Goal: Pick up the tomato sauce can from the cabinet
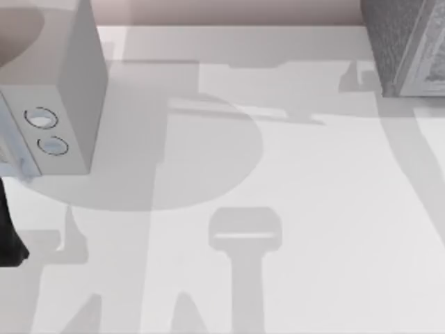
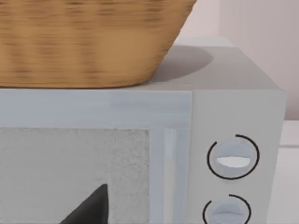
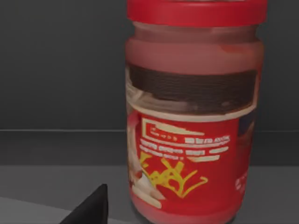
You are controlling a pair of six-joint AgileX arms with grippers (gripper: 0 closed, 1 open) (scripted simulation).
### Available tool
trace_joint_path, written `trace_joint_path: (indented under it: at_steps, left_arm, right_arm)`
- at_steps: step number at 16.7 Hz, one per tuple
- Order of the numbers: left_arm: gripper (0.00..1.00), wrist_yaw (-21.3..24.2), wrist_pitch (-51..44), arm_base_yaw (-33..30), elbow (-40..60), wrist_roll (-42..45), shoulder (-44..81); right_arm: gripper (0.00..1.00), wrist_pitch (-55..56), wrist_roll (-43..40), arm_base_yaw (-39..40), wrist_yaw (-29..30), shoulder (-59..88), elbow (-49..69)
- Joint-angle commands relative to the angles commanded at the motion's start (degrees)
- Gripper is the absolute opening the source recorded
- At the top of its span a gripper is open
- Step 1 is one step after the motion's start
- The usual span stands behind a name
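A: Right wrist view now, and there's the can [image 3: 191,116], standing upright on a dark shelf with a dark wall behind it. That reads as the inside of the cabinet [image 1: 407,45], the speckled box at the table's far right corner in the top view.

B: Big in the view, so the right arm is in close. How will it handle?

A: My guess is rigid and fairly light. Red lid, clear shoulder, glossy label, so likely slick. It's tall for its base, so a nudge up high could tip it.

B: Where would you take it?

A: On the label band, mid-height, pads on opposite sides, squeezing level.

B: And the right claw?

A: One dark fingertip [image 3: 91,207] pokes in beside the can, not touching it. Open or closed, I cannot tell.

B: The left arm?

A: Off at the table's left, its wrist camera facing the microwave [image 2: 233,121], dials in sight, a wicker basket [image 2: 88,42] sitting on top. One dark fingertip [image 2: 93,207] there too, holding nothing that I can see; again, I cannot tell how its claw stands.
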Motion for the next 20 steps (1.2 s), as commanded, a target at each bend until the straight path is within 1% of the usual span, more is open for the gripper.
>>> trace_joint_path:
  at_steps: [3,9,14,20]
  left_arm:
    - [1.00,0.0,0.0,0.0,0.0,0.0,0.0]
    - [1.00,0.0,0.0,0.0,0.0,0.0,0.0]
    - [1.00,0.0,0.0,0.0,0.0,0.0,0.0]
    - [1.00,0.0,0.0,0.0,0.0,0.0,0.0]
  right_arm:
    - [1.00,0.3,0.1,-0.1,0.2,0.7,0.8]
    - [1.00,1.7,0.3,0.6,1.3,7.8,5.7]
    - [1.00,1.7,0.3,0.4,1.3,8.0,5.8]
    - [1.00,1.7,0.3,-0.8,0.0,16.8,14.9]
